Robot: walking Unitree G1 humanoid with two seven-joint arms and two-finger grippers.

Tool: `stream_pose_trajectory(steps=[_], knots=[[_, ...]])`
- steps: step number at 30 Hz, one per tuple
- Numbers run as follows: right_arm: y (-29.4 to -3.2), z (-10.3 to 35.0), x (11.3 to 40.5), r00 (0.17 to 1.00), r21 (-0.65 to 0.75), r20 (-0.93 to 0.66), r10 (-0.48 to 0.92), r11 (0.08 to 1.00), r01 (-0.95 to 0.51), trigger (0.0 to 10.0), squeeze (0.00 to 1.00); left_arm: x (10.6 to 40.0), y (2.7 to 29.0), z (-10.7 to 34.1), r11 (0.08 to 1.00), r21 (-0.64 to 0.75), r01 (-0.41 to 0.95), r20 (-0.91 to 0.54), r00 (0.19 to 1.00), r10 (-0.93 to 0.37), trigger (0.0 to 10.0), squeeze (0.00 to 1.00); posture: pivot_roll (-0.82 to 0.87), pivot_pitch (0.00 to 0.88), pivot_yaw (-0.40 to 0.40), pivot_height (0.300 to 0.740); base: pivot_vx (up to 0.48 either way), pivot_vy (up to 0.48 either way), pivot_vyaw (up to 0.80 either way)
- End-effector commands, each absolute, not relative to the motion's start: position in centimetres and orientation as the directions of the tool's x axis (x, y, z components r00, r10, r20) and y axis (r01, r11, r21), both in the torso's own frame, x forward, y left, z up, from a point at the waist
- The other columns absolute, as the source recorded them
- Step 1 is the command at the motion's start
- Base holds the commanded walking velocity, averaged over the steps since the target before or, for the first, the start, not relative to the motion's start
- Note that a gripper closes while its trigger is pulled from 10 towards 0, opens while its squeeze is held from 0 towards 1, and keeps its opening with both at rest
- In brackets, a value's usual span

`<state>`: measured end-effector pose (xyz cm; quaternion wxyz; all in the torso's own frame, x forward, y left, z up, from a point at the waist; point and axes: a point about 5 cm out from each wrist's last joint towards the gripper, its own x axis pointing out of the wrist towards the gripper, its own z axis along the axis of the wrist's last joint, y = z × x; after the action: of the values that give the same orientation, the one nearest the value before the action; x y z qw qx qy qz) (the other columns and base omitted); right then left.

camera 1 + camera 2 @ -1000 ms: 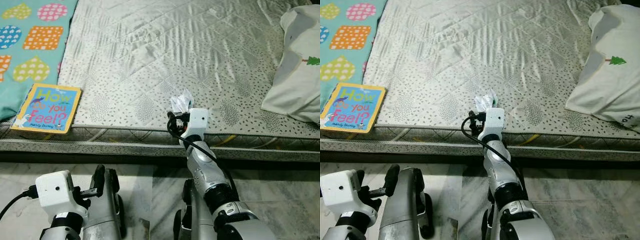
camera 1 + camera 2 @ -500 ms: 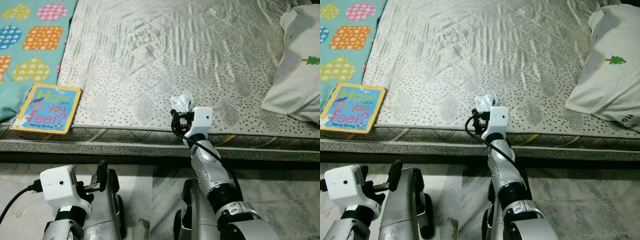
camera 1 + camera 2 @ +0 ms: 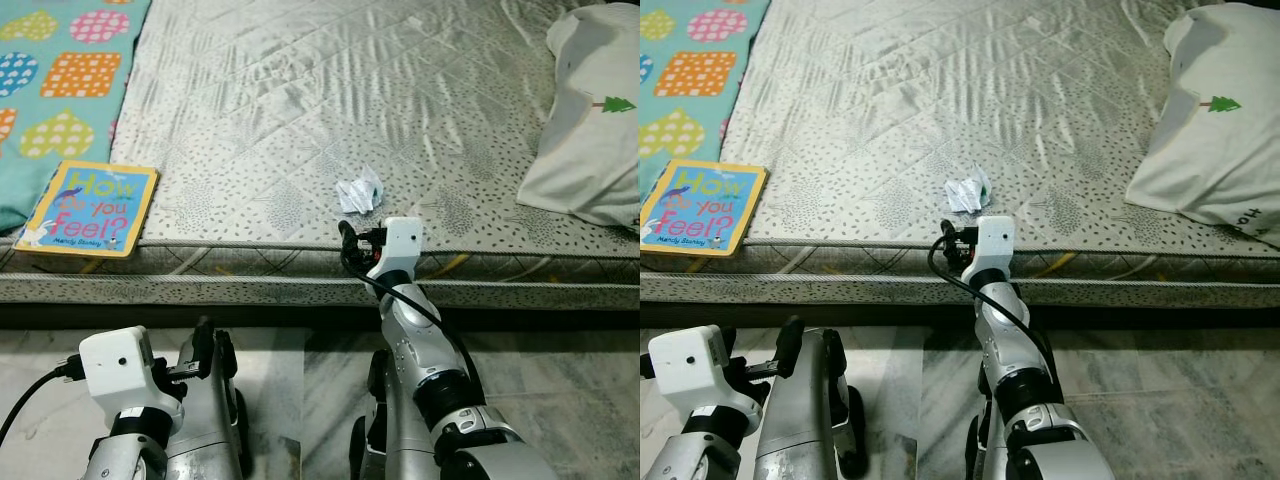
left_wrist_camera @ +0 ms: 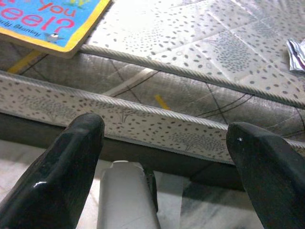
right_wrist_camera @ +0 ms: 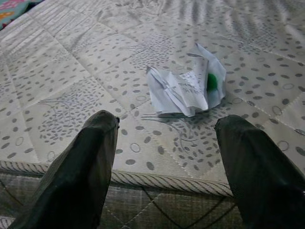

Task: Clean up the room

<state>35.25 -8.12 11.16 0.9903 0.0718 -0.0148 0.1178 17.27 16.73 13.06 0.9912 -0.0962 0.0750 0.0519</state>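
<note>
Crumpled white paper scrap with a green spot (image 5: pixel 186 86) lies on the grey dotted mattress (image 3: pixel 300 110) near its front edge. Right gripper (image 5: pixel 164 157) — fingers spread wide, empty — faces it. Advance level, straddle the scrap, then close. Left gripper (image 4: pixel 167 157) hangs low, fingers apart

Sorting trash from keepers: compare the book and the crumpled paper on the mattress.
The book lies flat and intact at the mattress edge, bright yellow and blue with a printed title; the crumpled paper is a wrinkled white wad with a green spot, clearly smaller. The open right gripper faces the paper, not the book. Neither is held.
</note>
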Motion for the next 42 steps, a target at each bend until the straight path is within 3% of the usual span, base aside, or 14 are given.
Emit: stream_pose_trajectory(steps=[1,13,33,42], knots=[[-8.24,10.37,34.92,0.973,0.139,0.023,0.230,0.963,-0.231,10.0,0.00,17.04,16.88,12.66,0.975,-0.184,-0.121,-0.175,0.980,0.089,10.0,0.00,0.04,0.281,-0.054,0.537,0.000,0.000,0.00],[-8.23,10.39,34.97,0.973,0.140,0.025,0.231,0.963,-0.232,10.0,0.00,17.00,16.89,12.60,0.975,-0.186,-0.121,-0.177,0.980,0.088,10.0,0.00,0.04,0.285,-0.053,0.537,0.000,0.000,0.00],[-8.44,10.37,34.92,0.973,0.129,0.031,0.229,0.964,-0.231,10.0,0.00,17.06,17.02,12.42,0.975,-0.183,-0.123,-0.183,0.979,0.089,10.0,0.00,0.03,0.285,-0.049,0.537,0.347,0.000,0.00],[-8.95,9.83,34.76,0.972,0.114,0.013,0.235,0.965,-0.235,10.0,0.00,17.10,17.07,12.30,0.976,-0.175,-0.129,-0.186,0.978,0.096,10.0,0.00,0.04,0.287,-0.048,0.537,0.000,0.000,0.00]])
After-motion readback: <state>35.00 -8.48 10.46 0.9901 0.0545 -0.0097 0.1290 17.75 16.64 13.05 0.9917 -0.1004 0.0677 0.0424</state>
